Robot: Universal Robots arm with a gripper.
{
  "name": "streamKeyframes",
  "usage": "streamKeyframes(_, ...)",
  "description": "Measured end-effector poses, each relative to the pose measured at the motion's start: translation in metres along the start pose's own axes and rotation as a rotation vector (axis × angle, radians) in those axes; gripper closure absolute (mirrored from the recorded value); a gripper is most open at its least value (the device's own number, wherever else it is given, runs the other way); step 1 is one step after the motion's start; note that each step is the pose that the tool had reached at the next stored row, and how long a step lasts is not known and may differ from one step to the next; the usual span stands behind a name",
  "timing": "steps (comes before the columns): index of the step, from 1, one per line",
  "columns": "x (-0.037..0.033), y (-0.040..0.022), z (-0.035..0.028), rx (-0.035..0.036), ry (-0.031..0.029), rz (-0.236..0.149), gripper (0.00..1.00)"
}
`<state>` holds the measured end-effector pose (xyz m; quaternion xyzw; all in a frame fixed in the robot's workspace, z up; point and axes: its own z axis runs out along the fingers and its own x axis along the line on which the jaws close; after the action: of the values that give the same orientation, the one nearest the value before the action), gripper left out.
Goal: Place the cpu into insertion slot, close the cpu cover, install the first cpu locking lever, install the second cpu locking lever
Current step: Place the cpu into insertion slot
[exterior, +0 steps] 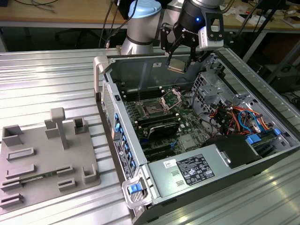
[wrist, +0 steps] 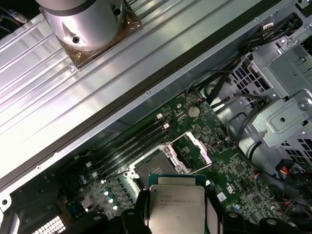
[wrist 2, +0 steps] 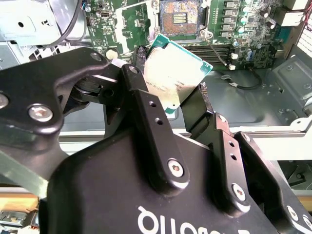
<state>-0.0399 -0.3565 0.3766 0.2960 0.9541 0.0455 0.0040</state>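
Claw: I had the gripper pinching the cpu by two opposite edges, one black finger on each side.
Cpu in the claw: it sat between the fingertips, with its silver face to the first wrist view.
Cpu heading: near-square, so I could make out no long axis. It hung tilted in the exterior view, and one corner pointed towards the socket in the second wrist view.
Cpu place: in the air over the far part of the open computer case, well above and a little to the side of the insertion slot.
Slot: bare, with dark contacts showing.
Cpu cover: lifted on its hinge, just beside the slot.
Case contents: green motherboard, black memory slots, labelled power supply box, coloured cables.
Outside the case: grey fixture tray on the ribbed table, at the exterior view's left.
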Motion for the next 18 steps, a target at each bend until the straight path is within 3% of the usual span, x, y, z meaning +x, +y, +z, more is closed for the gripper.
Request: streamKeyframes(18, 0.0000, 0.0000, 0.0000, -0.0004, -0.0020, 0.022, 0.45)
